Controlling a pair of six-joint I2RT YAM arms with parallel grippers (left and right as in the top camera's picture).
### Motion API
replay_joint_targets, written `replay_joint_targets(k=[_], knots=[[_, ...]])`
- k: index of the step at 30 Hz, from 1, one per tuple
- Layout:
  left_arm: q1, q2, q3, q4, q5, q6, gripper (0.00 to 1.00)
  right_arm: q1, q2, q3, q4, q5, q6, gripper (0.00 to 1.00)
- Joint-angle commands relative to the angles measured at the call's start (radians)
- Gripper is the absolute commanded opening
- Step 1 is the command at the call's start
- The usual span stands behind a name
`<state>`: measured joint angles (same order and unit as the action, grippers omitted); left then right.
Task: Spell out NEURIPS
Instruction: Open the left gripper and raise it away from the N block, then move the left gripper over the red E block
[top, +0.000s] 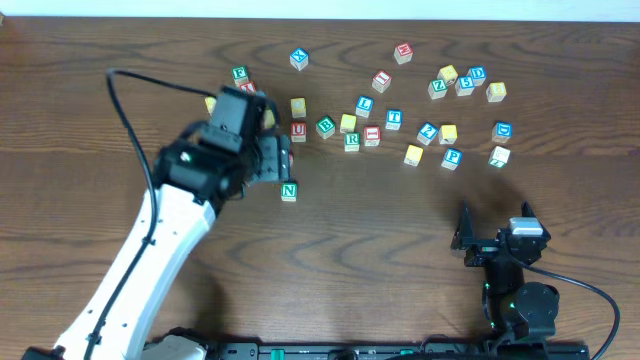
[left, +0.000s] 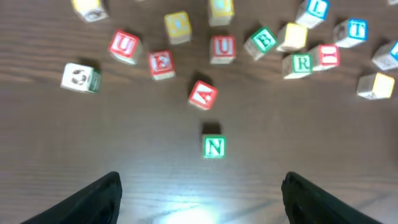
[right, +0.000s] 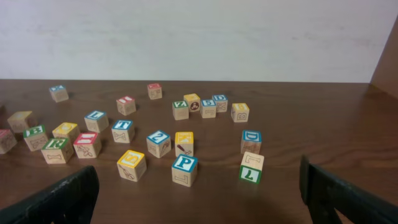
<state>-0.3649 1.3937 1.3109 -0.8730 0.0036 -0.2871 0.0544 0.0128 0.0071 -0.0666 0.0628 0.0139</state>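
Note:
The green N cube lies alone on the wood, apart from the other cubes. My left gripper hangs open above the table just short of it, with nothing between its fingers. Beyond N lie a red A, a red E, a red U, a second U, a green R and a red I. The blue P and a yellow cube sit in front of my right gripper, which is open and empty.
Other cubes are scattered across the back of the table: green B, blue L, blue T, green L, blue D. A black cable loops off the left arm.

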Motion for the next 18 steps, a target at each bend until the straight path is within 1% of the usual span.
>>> replay_joint_targets(k=[1, 4, 8, 10, 15, 18], knots=[[0.049, 0.098, 0.151, -0.066, -0.012, 0.014, 0.81, -0.007, -0.004, -0.002, -0.004, -0.002, -0.008, 0.99], [0.074, 0.209, 0.274, -0.122, -0.011, 0.013, 0.83, -0.007, -0.004, -0.002, -0.004, -0.002, -0.008, 0.99], [0.085, 0.34, 0.377, -0.137, -0.011, -0.021, 0.85, -0.007, -0.004, -0.002, -0.004, -0.002, -0.008, 0.99], [0.091, 0.396, 0.406, -0.135, -0.011, -0.051, 0.86, -0.007, -0.004, -0.002, -0.004, -0.002, -0.008, 0.99], [0.123, 0.536, 0.421, -0.112, 0.063, -0.055, 0.86, -0.007, -0.004, -0.002, -0.004, -0.002, -0.008, 0.99], [0.14, 0.602, 0.421, -0.114, 0.072, -0.093, 0.85, -0.007, -0.004, -0.002, -0.004, -0.002, -0.008, 0.99]])
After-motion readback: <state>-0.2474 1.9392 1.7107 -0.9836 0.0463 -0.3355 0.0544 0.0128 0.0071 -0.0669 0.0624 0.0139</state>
